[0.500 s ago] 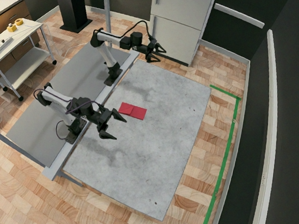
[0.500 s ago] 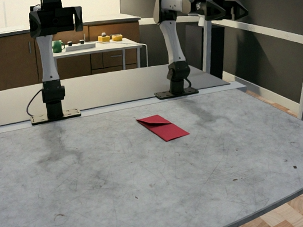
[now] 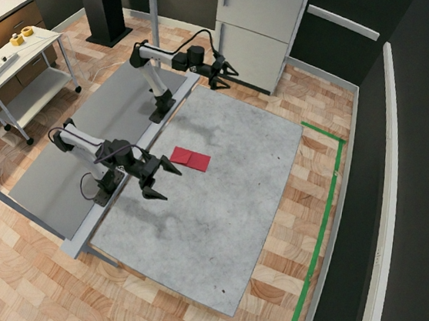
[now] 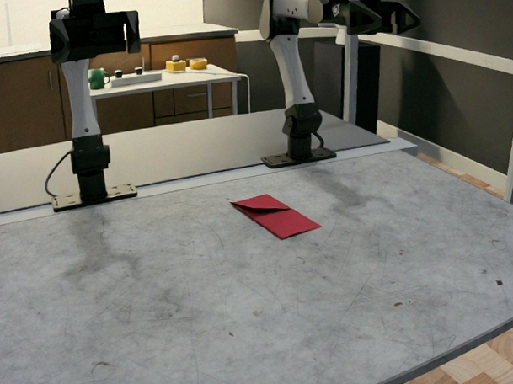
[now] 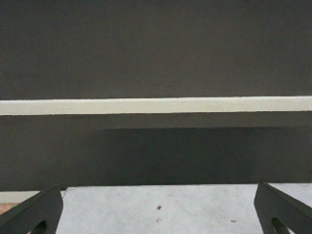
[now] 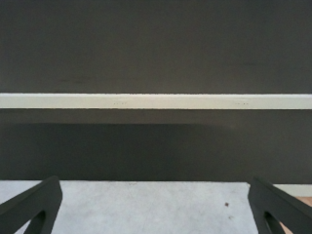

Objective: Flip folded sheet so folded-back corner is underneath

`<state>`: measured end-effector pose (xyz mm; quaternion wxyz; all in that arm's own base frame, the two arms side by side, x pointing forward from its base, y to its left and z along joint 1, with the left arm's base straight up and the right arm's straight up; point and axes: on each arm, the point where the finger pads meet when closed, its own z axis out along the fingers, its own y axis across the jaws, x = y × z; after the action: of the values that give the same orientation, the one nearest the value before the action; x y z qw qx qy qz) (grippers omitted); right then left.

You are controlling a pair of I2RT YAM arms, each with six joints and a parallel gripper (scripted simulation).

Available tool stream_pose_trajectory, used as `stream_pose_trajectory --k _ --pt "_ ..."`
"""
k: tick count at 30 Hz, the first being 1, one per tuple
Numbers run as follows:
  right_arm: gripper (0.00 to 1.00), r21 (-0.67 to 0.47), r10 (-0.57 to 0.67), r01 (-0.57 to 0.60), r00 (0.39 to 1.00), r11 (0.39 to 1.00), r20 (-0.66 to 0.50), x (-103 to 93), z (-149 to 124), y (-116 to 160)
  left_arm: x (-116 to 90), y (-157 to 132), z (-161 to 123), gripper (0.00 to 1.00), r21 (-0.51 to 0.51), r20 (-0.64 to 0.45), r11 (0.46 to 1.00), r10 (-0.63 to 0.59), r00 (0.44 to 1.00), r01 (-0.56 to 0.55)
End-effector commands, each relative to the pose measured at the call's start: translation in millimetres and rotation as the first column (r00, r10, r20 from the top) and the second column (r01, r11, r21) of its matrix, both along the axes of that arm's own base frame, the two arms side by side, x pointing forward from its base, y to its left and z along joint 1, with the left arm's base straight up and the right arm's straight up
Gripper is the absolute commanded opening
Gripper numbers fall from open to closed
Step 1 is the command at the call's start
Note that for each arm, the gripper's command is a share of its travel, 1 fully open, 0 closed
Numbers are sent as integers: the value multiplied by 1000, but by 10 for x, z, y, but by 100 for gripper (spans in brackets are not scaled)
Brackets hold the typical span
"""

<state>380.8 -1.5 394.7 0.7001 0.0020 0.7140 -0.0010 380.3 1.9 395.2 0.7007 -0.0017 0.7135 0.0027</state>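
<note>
The red folded sheet point(image 3: 198, 162) point(image 4: 290, 222) lies on the grey table point(image 3: 214, 230) point(image 4: 186, 306), with the folded-back flap point(image 3: 180, 156) point(image 4: 264, 203) on top at the end nearer the arm bases. A dark gap shows under the flap's edge in the exterior view, so it stands slightly raised. My left gripper point(image 3: 233, 80) point(image 4: 400, 21) point(image 5: 158, 193) is open and empty, high above the table at its far side in the top view. My right gripper point(image 3: 173, 186) point(image 4: 95, 37) point(image 6: 154, 185) is open and empty, raised above the table. Neither touches the sheet. The wrist views do not show the sheet.
The arm bases stand on a pale rail point(image 3: 145, 135) point(image 4: 204, 176) along one table edge. Behind it is a grey surface point(image 3: 104, 110). A white cart point(image 3: 41, 79) and a fridge point(image 3: 250, 55) stand beyond the table.
</note>
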Motion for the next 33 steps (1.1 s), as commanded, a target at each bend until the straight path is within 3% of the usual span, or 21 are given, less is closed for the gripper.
stream_pose_trajectory --k 1,3,6,11,14,17,19,20,23,28,33 --pt "100 -1 4 -4 1000 1000 20 -20 74 15 -15 -19 69 100 -1 18 1000 -6 1000 6" --pt "100 -1 4 -4 1000 1000 20 -20 74 15 -15 -19 69 100 -1 18 1000 -6 1000 6" --pt "100 -24 14 -15 999 1000 -35 -52 -51 49 -31 -102 -35 66 -23 -25 998 -51 998 51" --pt "100 -86 66 -91 963 992 -260 -248 -619 306 -171 -450 -480 10 -126 -187 970 -229 955 208" --pt "100 -109 117 -162 933 981 -341 -398 -714 547 -295 -640 -719 10 -208 -276 939 -325 905 273" --pt "100 -113 166 -245 869 963 -466 -520 -1019 826 -409 -800 -1052 10 -306 -388 905 -402 829 295" --pt "100 -113 166 -245 869 963 -466 -520 -1019 826 -409 -800 -1052 10 -306 -388 905 -402 829 295" --pt "100 -113 181 -272 845 956 -503 -571 -1106 918 -457 -830 -1157 10 -339 -423 895 -419 803 289" --pt "100 -107 230 -365 760 925 -607 -720 -1363 1226 -600 -944 -1528 10 -430 -534 868 -465 706 247" --pt "100 -77 296 -490 637 869 -712 -878 -1655 1665 -788 -1011 -2056 10 -494 -673 855 -491 553 158" --pt "100 -34 326 -586 496 809 -805 -1046 -1958 2033 -1063 -1137 -2570 10 -560 -767 826 -545 337 63"
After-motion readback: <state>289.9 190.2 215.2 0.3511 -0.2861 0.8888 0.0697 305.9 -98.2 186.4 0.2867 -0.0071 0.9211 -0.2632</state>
